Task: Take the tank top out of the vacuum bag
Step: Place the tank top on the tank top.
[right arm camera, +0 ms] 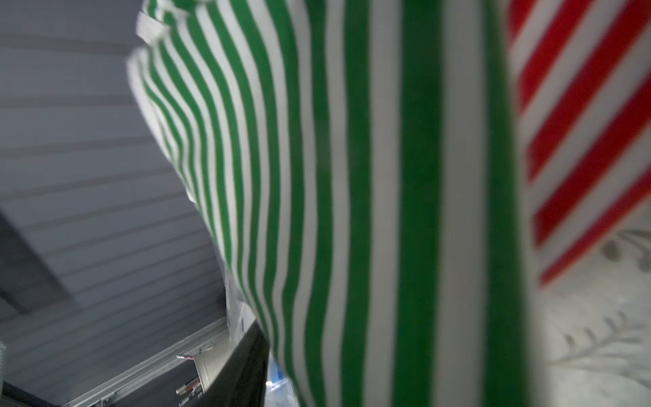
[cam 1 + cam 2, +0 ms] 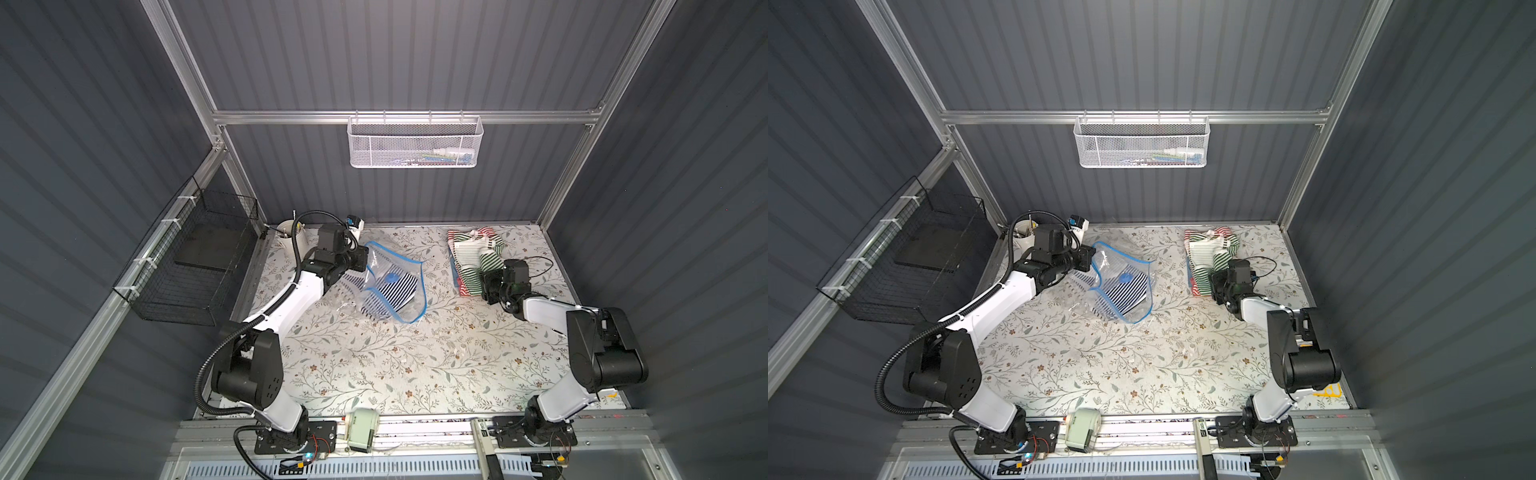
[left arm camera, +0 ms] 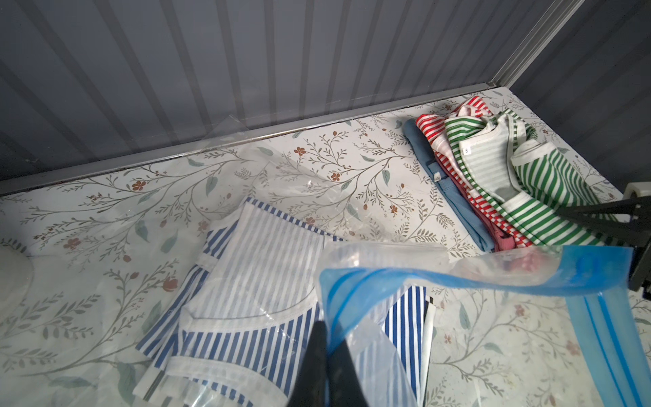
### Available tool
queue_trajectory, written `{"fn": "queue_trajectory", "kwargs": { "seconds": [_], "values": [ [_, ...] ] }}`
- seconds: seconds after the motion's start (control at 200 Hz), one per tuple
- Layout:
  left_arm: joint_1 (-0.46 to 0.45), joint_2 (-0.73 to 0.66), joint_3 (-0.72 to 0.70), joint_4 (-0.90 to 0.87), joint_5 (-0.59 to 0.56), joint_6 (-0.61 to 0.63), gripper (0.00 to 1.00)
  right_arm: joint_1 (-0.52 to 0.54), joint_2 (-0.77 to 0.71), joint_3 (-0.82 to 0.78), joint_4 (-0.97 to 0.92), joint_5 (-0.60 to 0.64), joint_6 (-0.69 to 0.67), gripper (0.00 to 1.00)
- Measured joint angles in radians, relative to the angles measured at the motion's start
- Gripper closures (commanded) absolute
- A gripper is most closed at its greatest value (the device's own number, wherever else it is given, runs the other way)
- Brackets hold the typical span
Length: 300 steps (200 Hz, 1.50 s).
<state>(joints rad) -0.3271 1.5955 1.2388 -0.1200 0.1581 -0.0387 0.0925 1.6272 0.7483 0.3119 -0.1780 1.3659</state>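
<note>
I had the left jaws pinched together on the blue zip strip (image 3: 440,278) of the large clear crinkly plastic vacuum bag (image 2: 386,264), holding its mouth lifted off the floral-papered bench (image 2: 374,365). The blue-and-white striped knit tank top (image 3: 246,282) lay inside the bag as far as I could see through the film, not yet out. To do this step well, I judged I should hold that pinch firm and high so the mouth gaped. Then I would bring the right jaws across to the bag, reach in low, and take the top by a hem, not the film. The right jaws were well apart from the bag, nosed against a green-and-white striped top (image 2: 490,262) on a pile of folded clothes. They were partly open. That loose green cloth might snag and drag along. A white cup of tools (image 2: 286,241) stood near the bag, behind the left arm.
</note>
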Motion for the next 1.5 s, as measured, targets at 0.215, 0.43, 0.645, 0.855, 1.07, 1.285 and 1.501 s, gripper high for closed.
{"fn": "queue_trajectory", "kwargs": {
  "seconds": [0.215, 0.43, 0.645, 0.855, 1.07, 1.285, 1.501],
  "values": [
    [0.000, 0.000, 0.000, 0.000, 0.003, 0.000, 1.00, -0.021, -0.166, -0.015, -0.162, 0.026, -0.121, 0.22],
    [0.000, 0.000, 0.000, 0.000, 0.003, -0.003, 1.00, -0.153, -0.302, -0.017, -0.331, 0.029, -0.304, 0.16],
    [0.000, 0.000, 0.000, 0.000, 0.003, -0.004, 1.00, -0.262, -0.222, 0.131, -0.510, 0.025, -0.516, 0.22],
    [0.000, 0.000, 0.000, 0.000, 0.003, -0.004, 1.00, -0.280, 0.017, 0.368, -0.514, -0.066, -0.695, 0.33],
    [0.000, 0.005, 0.003, 0.000, 0.003, -0.003, 1.00, -0.281, 0.168, 0.516, -0.572, -0.113, -0.781, 0.31],
    [0.000, 0.020, 0.006, 0.000, 0.003, -0.003, 1.00, -0.294, 0.076, 0.333, -0.597, -0.090, -0.818, 0.35],
    [0.000, 0.021, 0.006, 0.000, 0.008, -0.004, 1.00, -0.310, 0.047, 0.256, -0.596, -0.116, -0.829, 0.39]
  ]
}}
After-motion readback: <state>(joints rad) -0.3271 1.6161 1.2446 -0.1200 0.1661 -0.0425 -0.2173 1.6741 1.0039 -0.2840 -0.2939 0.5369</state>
